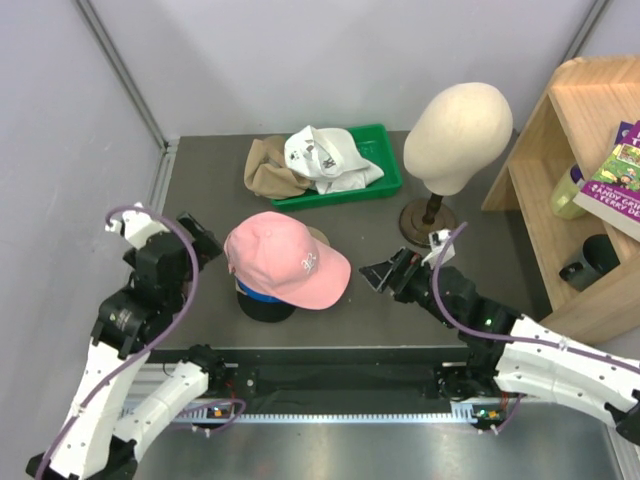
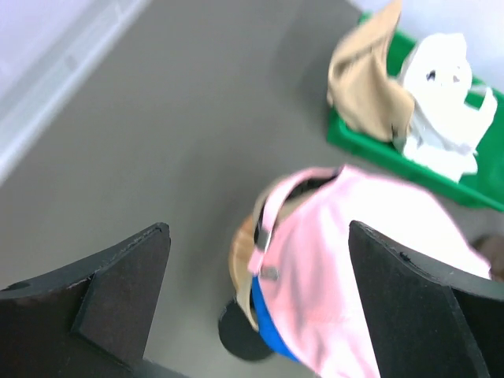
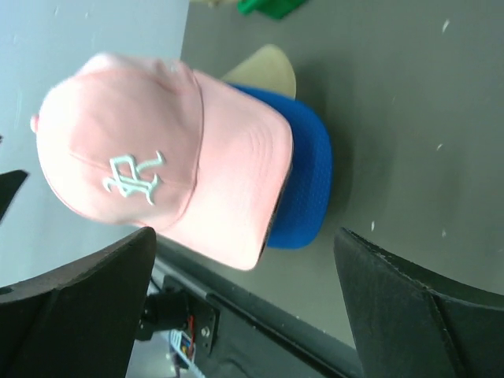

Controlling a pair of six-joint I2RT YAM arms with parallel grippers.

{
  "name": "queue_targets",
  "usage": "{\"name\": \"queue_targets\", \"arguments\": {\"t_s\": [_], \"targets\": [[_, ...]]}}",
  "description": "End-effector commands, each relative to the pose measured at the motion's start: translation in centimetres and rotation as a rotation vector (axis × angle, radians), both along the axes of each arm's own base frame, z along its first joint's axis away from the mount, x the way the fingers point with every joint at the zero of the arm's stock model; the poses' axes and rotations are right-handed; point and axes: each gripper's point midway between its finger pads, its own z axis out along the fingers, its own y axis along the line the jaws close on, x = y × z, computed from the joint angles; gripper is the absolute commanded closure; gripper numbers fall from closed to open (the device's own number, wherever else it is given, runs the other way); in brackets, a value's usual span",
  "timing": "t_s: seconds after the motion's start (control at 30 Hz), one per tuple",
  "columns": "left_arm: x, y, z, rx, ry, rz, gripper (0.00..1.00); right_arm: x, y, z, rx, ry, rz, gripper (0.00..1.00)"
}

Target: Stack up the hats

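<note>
A pink cap (image 1: 287, 258) with a white logo tops a pile of hats in the middle of the table. Under it show a blue brim (image 3: 307, 181), a tan brim (image 3: 268, 67) and a black brim (image 2: 236, 335). My left gripper (image 1: 205, 243) stands open just left of the pile, its jaws wide with nothing between them. My right gripper (image 1: 385, 272) stands open just right of the pink brim, apart from it. Further back lie a white cap (image 1: 325, 155) with a dark logo and a khaki-brown cap (image 1: 268, 168).
The white and khaki-brown caps rest in and over the left end of a green tray (image 1: 340, 195) at the back. A cream mannequin head (image 1: 458, 135) on a round wooden stand (image 1: 428, 222) is at the right. Beyond it stands a wooden shelf (image 1: 560, 150) with books.
</note>
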Motion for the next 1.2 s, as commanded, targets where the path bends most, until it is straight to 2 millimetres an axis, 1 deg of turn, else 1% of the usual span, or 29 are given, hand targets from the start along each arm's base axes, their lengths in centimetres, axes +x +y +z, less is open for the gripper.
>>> {"name": "queue_targets", "arguments": {"t_s": [0.0,0.03,0.1,0.13,0.17,0.2,0.23,0.27,0.3,0.33,0.4,0.43,0.47,0.5,0.53,0.6,0.63,0.67,0.7,0.73,0.77,0.8,0.87,0.9,0.97,1.03,1.1,1.13,1.17], "targets": [[3.3,0.4,3.4,0.176,-0.006,-0.001,0.01,2.2,-3.1,1.9,-0.112,-0.023,-0.132,0.06],[5.9,-1.3,4.5,0.171,-0.022,-0.040,0.01,2.6,-3.3,1.9,-0.111,-0.006,-0.146,0.05],[8.9,-3.2,5.2,0.192,-0.032,-0.099,0.01,3.9,-4.0,2.0,-0.110,0.014,-0.174,0.05],[11.8,-5.0,5.8,0.185,-0.053,-0.131,0.01,4.4,-4.3,2.1,-0.109,0.020,-0.185,0.05],[13.2,-6.6,5.8,0.183,-0.056,-0.193,0.01,5.7,-5.5,2.5,-0.101,0.026,-0.234,0.05],[14.6,-7.8,7.2,0.168,-0.090,-0.224,0.01,6.0,-5.4,2.1,-0.102,0.050,-0.217,0.05],[17.2,-9.5,6.1,0.169,-0.075,-0.255,0.01,6.6,-5.9,2.2,-0.103,0.057,-0.224,0.05],[18.5,-11.1,5.9,0.156,-0.074,-0.314,0.01,7.8,-7.1,2.6,-0.095,0.057,-0.266,0.05],[19.8,-12.2,7.4,0.141,-0.111,-0.339,0.02,8.3,-7.2,2.3,-0.100,0.073,-0.258,0.05],[22.0,-13.7,5.3,0.146,-0.065,-0.369,0.02,8.7,-7.5,2.4,-0.113,0.069,-0.264,0.05],[24.3,-16.0,6.4,0.122,-0.100,-0.432,0.02,10.1,-8.2,2.7,-0.125,0.072,-0.291,0.05],[26.0,-17.2,4.1,0.124,-0.055,-0.456,0.02,10.5,-8.3,2.8,-0.137,0.067,-0.293,0.05],[26.9,-17.9,3.7,0.120,-0.047,-0.469,0.02,11.2,-8.6,3.2,-0.136,0.062,-0.305,0.05],[27.8,-18.8,4.7,0.106,-0.071,-0.488,0.02,11.6,-8.3,2.7,-0.145,0.078,-0.295,0.05],[29.2,-19.6,2.4,0.111,-0.032,-0.502,0.03,12.4,-8.5,3.5,-0.135,0.061,-0.302,0.05],[30.6,-20.9,2.3,0.102,-0.040,-0.535,0.04,13.2,-8.1,2.9,-0.141,0.079,-0.283,0.05],[31.7,-21.5,0.0,0.107,0.003,-0.545,0.04,13.9,-8.2,3.5,-0.132,0.068,-0.290,0.05],[32.2,-21.8,-0.8,0.111,0.021,-0.548,0.05,14.2,-8.1,3.5,-0.129,0.069,-0.281,0.05],[32.5,-21.9,-0.6,0.113,0.033,-0.549,0.05,14.7,-8.0,3.2,-0.137,0.080,-0.277,0.05],[33.2,-22.0,-2.9,0.133,0.082,-0.541,0.06,15.1,-7.9,3.8,-0.134,0.068,-0.277,0.05],[33.5,-21.9,-2.9,0.143,0.090,-0.531,0.07,15.4,-7.8,3.5,-0.140,0.077,-0.274,0.05],[33.7,-21.5,-4.6,0.167,0.133,-0.514,0.09,15.6,-7.7,3.6,-0.141,0.074,-0.268,0.05],[33.9,-21.0,-5.6,0.197,0.155,-0.508,0.11,16.1,-7.7,3.9,-0.138,0.071,-0.268,0.05],[34.1,-21.1,-6.3,0.206,0.165,-0.511,0.19,16.3,-7.7,4.0,-0.137,0.068,-0.269,0.05],[34.1,-21.4,-6.9,0.205,0.170,-0.536,0.24,16.8,-7.7,4.1,-0.137,0.064,-0.272,0.05],[34.2,-22.1,-7.8,0.188,0.178,-0.571,0.39,17.2,-7.8,4.3,-0.140,0.054,-0.276,0.06],[34.2,-22.4,-8.1,0.183,0.181,-0.582,0.65,17.4,-7.5,4.3,-0.145,0.052,-0.249,0.06],[34.2,-22.4,-7.9,0.180,0.175,-0.581,0.97,17.7,-7.4,4.9,-0.143,0.035,-0.244,0.06],[34.2,-22.3,-7.6,0.183,0.169,-0.574,1.00,17.7,-7.0,4.9,-0.147,0.031,-0.220,0.06]]}}
